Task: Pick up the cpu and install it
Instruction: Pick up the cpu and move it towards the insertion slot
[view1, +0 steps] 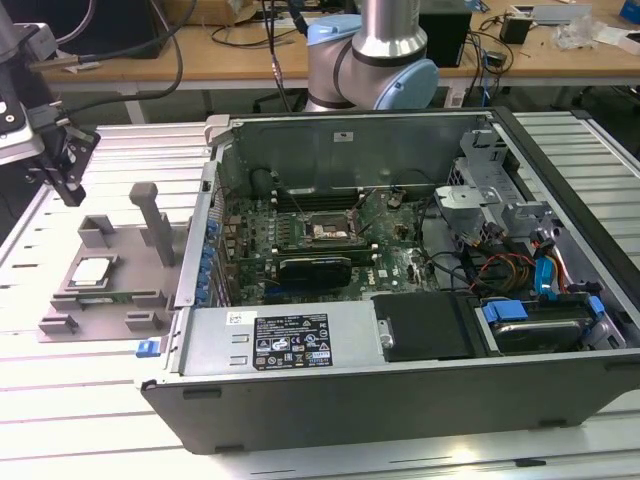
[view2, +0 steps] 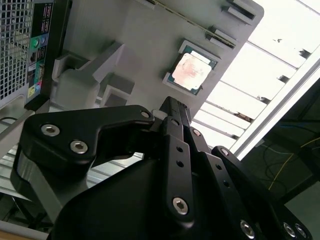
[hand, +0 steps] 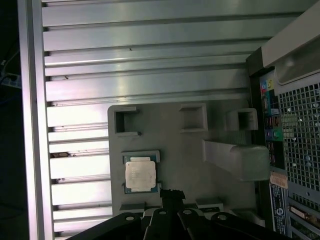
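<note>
Now the cpu lies flat in its square recess on the grey plastic tray. The tray stands on the slatted metal counter, just beside the open computer case, at the exterior view's left. The jaws hang in the air near the tray and do not touch the chip. In both wrist views they look closed together, with nothing held between them. Inside the case, the dark socket sits in the middle of the motherboard, well apart from the cpu.
</note>
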